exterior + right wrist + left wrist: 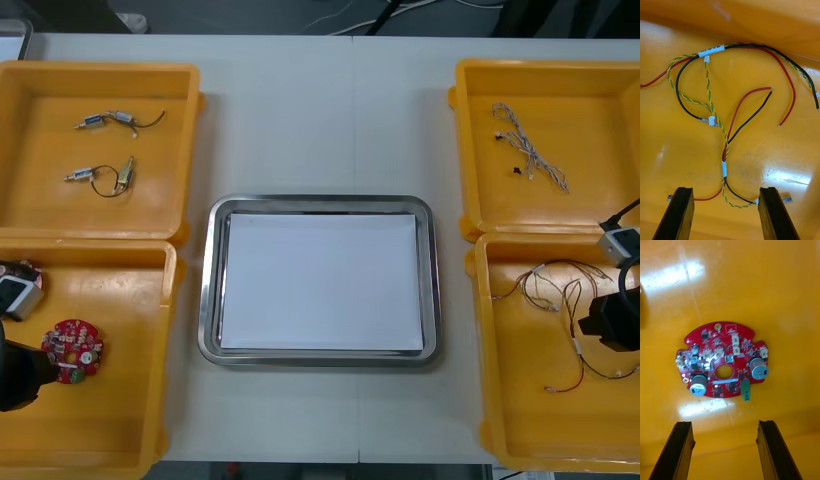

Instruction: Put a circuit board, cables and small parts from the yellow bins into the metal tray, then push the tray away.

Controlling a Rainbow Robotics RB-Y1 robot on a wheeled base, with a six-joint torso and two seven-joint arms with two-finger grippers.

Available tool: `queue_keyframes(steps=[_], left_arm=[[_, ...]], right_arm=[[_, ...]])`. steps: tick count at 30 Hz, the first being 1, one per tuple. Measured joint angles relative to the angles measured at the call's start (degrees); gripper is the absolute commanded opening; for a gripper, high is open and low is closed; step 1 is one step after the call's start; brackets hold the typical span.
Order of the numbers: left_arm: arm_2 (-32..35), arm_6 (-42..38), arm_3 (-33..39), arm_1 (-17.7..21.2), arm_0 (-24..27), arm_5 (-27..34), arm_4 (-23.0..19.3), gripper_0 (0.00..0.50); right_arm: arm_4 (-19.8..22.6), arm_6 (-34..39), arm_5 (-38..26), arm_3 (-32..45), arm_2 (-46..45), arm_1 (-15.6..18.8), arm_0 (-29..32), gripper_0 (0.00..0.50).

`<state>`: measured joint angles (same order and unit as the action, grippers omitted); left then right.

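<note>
Nothing is in the tray (318, 203) yet. Its white inside is bare, and it sits mid-tabletop (320, 110) between four yellow bins, two at each side. Every step looks still to do: loading a board, cables and small parts, then pushing the tray away

Left pincer (724, 450) hovers over the near left bin (120, 420), fingers wide apart and holding nothing. A red board (723, 360) lies flat on the bin floor just beyond its fingertips. Right pincer (724, 213) hovers over the near right bin (530, 420), also wide and empty. The lower end of a bundle (726, 150) of red, black and yellow-green twisted wire lies between its fingers. How many separate cables make up the bundle cannot be told

Count: two trays, four bins, two boards, two small metal parts (105, 121) with thin wires in the far left bin (50, 215), one pale twisted cable (530, 150) in the far right bin (600, 190), one bundle
</note>
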<state>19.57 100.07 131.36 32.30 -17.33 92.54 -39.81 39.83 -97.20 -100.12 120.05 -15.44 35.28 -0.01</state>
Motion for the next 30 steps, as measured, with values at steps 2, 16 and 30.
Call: queue_keyframes(steps=[2,16,30], left_arm=[[-1.19,0.00,0.00,-0.03,-0.07,-1.82,0.01,0.500],[-6.91,0.00,0.00,-0.27,-5.38,-12.59,2.37,0.500],[-6.91,0.01,-2.13,-1.19,-6.96,-17.51,4.65,0.500]], right_arm=[[0.00,-2.55,0.06,0.00,0.00,0.00,0.13,0.500],[-0.28,-13.19,6.22,-0.21,0.01,0.00,5.09,0.500],[-1.60,-13.97,11.49,-5.61,1.45,-0.76,6.02,0.500]])
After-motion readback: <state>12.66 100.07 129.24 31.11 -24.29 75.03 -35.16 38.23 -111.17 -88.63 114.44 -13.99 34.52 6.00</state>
